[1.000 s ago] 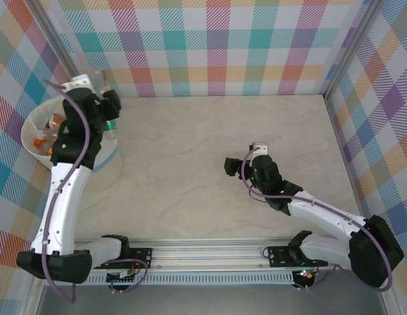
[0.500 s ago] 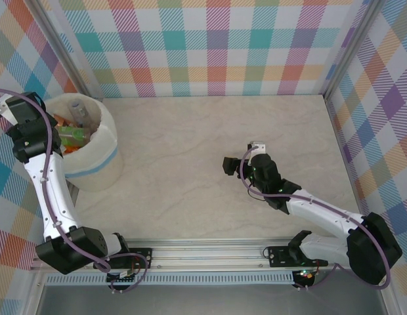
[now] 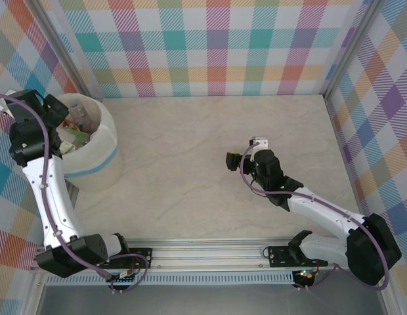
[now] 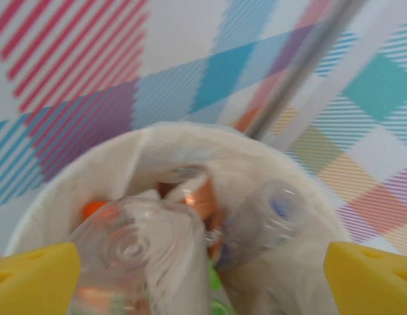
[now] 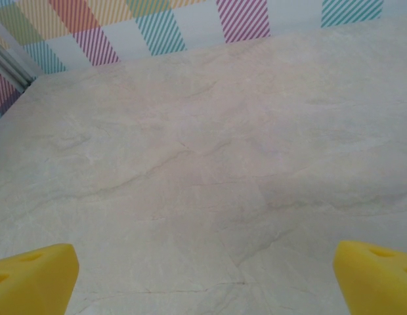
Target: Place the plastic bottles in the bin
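Observation:
The bin (image 3: 98, 161), a white tub with a pale blue band, stands at the far left of the table with several plastic bottles (image 3: 75, 134) inside. My left gripper (image 3: 57, 114) hangs over its left rim. In the left wrist view the left gripper (image 4: 203, 289) is open, its yellow fingertips (image 4: 33, 275) far apart. A clear crushed bottle (image 4: 138, 256) lies loose between them inside the bin (image 4: 282, 177), beside another clear bottle (image 4: 266, 216); the picture is blurred. My right gripper (image 3: 233, 161) is open low over bare tabletop, and the right gripper (image 5: 203, 282) has nothing between its fingers.
Checked walls close in the table at the back and on both sides. A metal corner post (image 4: 302, 65) rises just behind the bin. The marbled tabletop (image 5: 210, 151) stretches bare ahead of my right gripper. The arms' base rail (image 3: 210, 252) runs along the near edge.
My left arm swung from over the bin to its left side, and its gripper opened and let go of a clear bottle, which now lies in the bin. The right arm barely shifted.

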